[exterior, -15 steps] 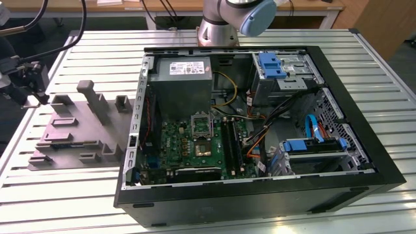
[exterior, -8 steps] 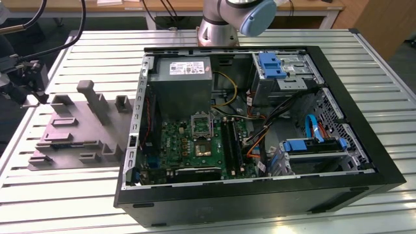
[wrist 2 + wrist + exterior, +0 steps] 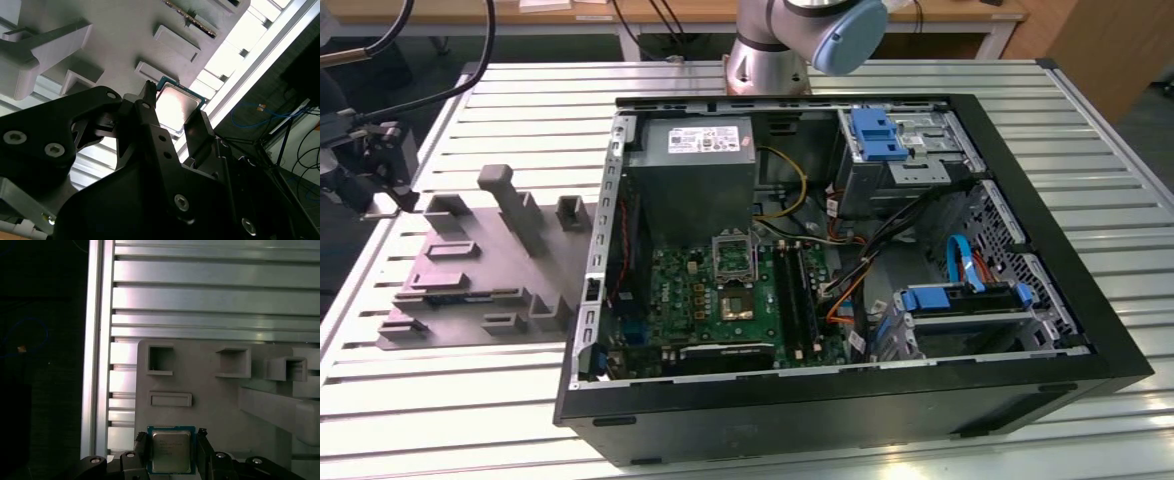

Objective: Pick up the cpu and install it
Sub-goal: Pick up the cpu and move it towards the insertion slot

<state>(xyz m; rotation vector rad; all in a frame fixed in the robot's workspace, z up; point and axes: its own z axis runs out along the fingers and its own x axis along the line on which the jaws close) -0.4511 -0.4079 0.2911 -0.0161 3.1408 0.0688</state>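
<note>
Cpu [image 3: 171,452] square between tool [image 3: 171,436] fingertips, pinched on two opposite edges, metal top facing wrist. Grey fixture tray [image 3: 215,405] directly beyond tool tips; whether cpu is clear of it, cannot tell. Open computer case [image 3: 854,395] well apart from tool, across worktop [image 3: 480,420]. Tool points down at tray

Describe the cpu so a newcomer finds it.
Start at the grey moulded tray on the slatted aluminium table, in the first wrist view. At its edge, by the black gripper, is the small flat square cpu. Its silvery metal top and greenish rim set it apart from the plain grey pockets nearby.
</note>
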